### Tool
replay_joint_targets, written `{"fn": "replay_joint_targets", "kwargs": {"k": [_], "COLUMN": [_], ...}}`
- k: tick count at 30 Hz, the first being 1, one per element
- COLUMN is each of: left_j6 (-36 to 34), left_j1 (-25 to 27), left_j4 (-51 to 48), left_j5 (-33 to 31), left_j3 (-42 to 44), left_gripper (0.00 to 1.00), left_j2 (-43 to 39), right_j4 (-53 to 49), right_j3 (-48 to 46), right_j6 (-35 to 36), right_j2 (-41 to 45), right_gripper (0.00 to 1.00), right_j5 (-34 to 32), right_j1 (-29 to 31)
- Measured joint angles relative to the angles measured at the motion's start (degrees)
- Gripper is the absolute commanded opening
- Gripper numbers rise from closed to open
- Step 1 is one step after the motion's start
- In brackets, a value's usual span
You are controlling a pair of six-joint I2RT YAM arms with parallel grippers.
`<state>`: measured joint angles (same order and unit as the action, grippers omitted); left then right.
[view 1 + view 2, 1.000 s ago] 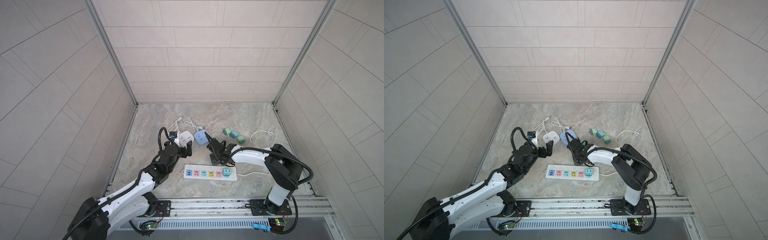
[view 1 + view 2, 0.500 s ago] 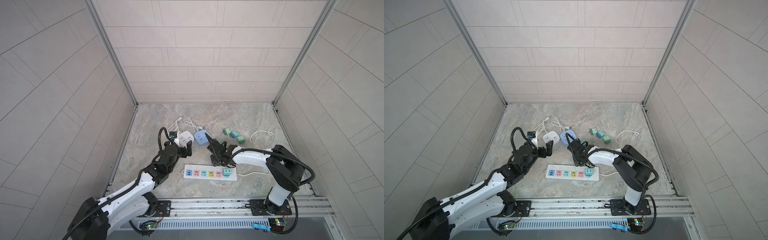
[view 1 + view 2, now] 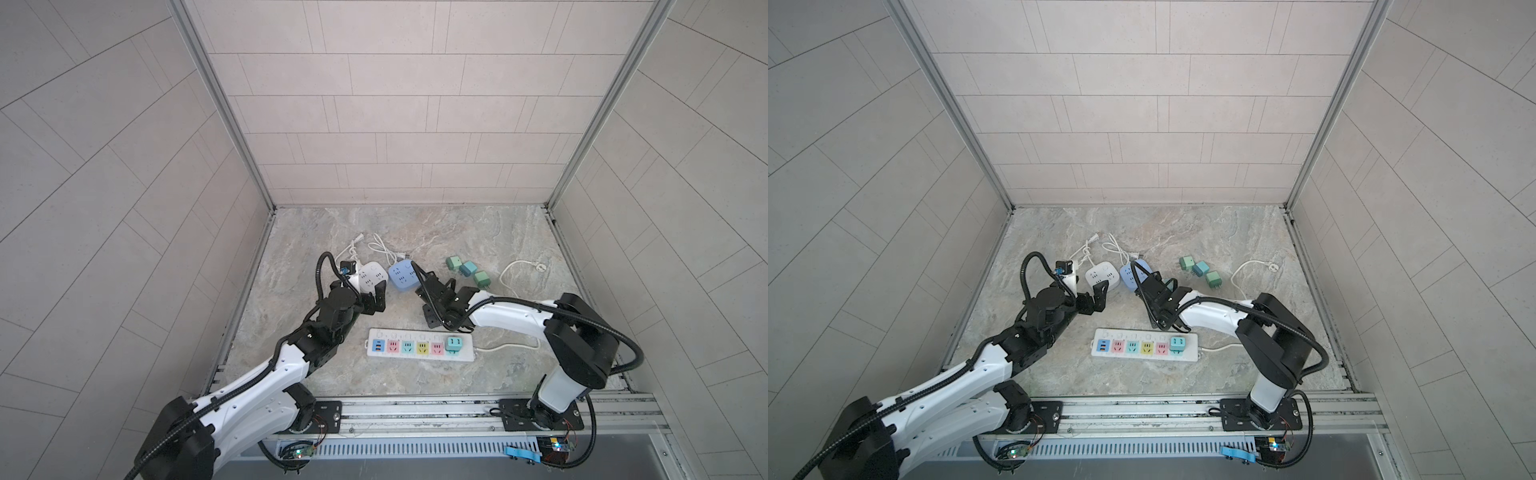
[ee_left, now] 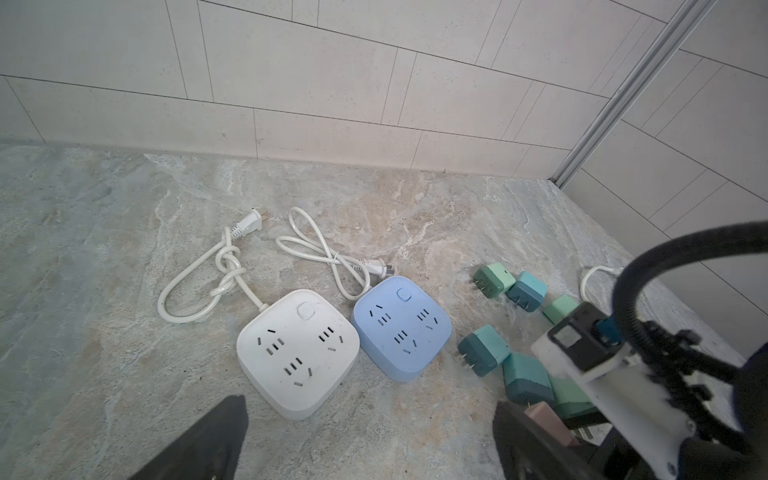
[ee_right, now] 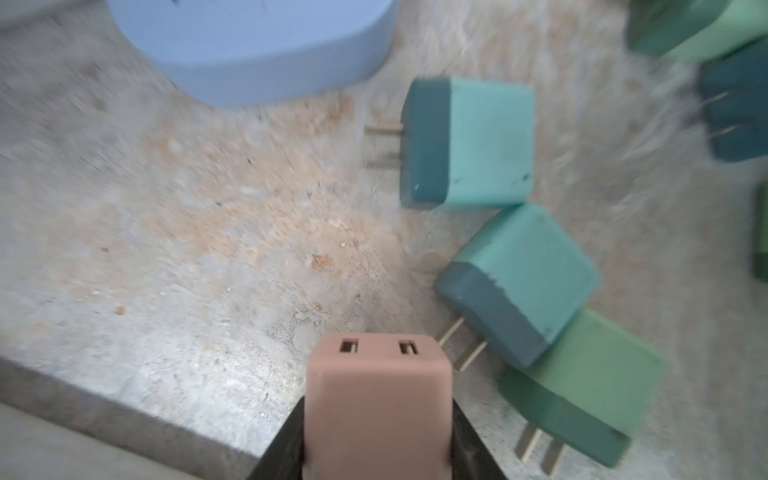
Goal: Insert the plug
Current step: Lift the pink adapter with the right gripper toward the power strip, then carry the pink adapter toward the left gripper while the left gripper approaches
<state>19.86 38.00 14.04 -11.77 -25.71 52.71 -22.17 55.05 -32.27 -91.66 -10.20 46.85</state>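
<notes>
My right gripper (image 5: 378,434) is shut on a pink plug (image 5: 376,386), which it holds just above the floor with the slotted end facing out. The pink plug (image 4: 546,419) also shows in the left wrist view, beside several teal and green plugs (image 5: 469,143). In both top views the right gripper (image 3: 434,297) hangs behind the white power strip (image 3: 419,347), and the pink plug is hidden under it. A teal plug (image 3: 454,345) sits in the strip's right-end socket. My left gripper (image 3: 374,297) stands open and empty near the white socket cube (image 3: 370,276).
A blue socket cube (image 3: 402,276) lies beside the white one, with looped white cords (image 4: 224,266) behind them. Three green plugs (image 3: 467,268) and a loose white cable (image 3: 519,270) lie at the back right. Tiled walls enclose the marble floor.
The right jaws have narrowed onto the pink plug. Both arms have hardly moved, and the left gripper has stayed open.
</notes>
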Motion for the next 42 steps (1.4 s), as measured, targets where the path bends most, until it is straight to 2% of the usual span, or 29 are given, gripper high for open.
{"fn": "replay_joint_targets", "kwargs": {"k": [7,11,14,19,25,31,42], "left_j6": [0.72,1.31,1.75,2.01,0.98,-0.20,-1.51], "left_j1": [0.00,0.00,0.00,0.72,2.47,4.83,7.04], "left_j4": [-0.81,-1.42,-1.44,-1.49,-1.64,-0.22,2.25], "left_j5": [5.70,9.29,11.87,15.56,19.19,24.87,34.34], "left_j3": [-1.03,-3.04,-4.15,-5.11,-6.75,-7.50,-9.79], "left_gripper": [0.99,0.97,0.94,0.91,0.87,0.83,0.73], "left_j2": [0.13,1.05,1.51,3.32,5.77,8.37,12.66], "right_j4": [8.50,15.10,21.18,29.83,32.52,33.16,33.11], "right_j3": [-6.73,-13.62,-20.41,-30.14,-32.94,-34.88,-35.10], "right_j6": [5.33,11.47,17.57,30.05,41.38,48.74,57.61], "right_j2": [15.65,22.95,29.79,39.87,46.07,51.52,49.96], "right_gripper": [0.33,0.34,0.22,0.20,0.18,0.18,0.18], "right_j5": [-5.51,-7.54,-7.50,-3.63,0.52,5.40,9.53], "right_j1": [0.00,0.04,0.11,0.15,0.63,0.94,4.46]}}
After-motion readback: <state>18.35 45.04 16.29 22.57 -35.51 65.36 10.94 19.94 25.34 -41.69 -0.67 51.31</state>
